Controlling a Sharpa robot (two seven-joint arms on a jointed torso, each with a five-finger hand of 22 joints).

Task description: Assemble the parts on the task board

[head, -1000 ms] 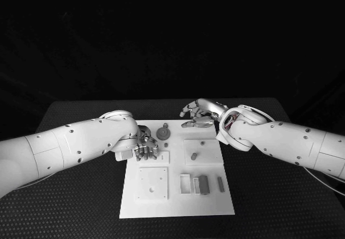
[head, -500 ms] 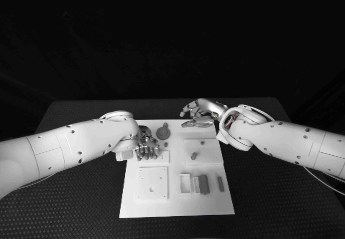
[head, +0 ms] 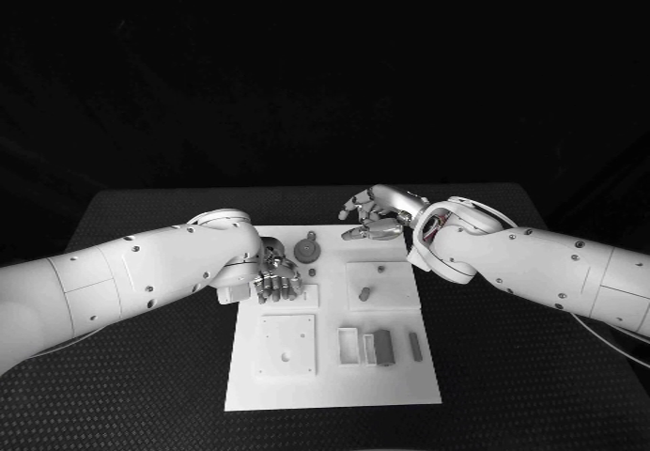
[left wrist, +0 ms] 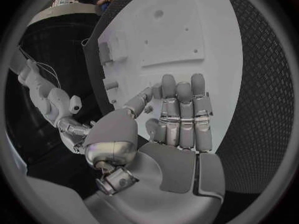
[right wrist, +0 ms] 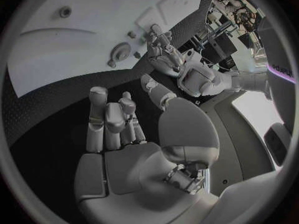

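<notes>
The white task board (head: 332,383) lies in the middle of the black table. My left hand (head: 275,275) hovers over its far left corner, fingers stretched out flat and side by side (left wrist: 181,117), holding nothing. Just right of it a round grey disc part (head: 309,251) lies on the board, also seen from the right wrist (right wrist: 119,50). My right hand (head: 376,216) hangs at the board's far edge, over the black mat, fingers loosely bent and empty (right wrist: 115,127). A short grey peg (head: 364,294) stands in the right square block.
Near the board's front right lie a dark grey bar (head: 383,348) and a slimmer bar (head: 414,348) beside a white slot. A square plate with small holes (head: 288,346) sits front left. Black mat (head: 528,376) surrounds the board on all sides.
</notes>
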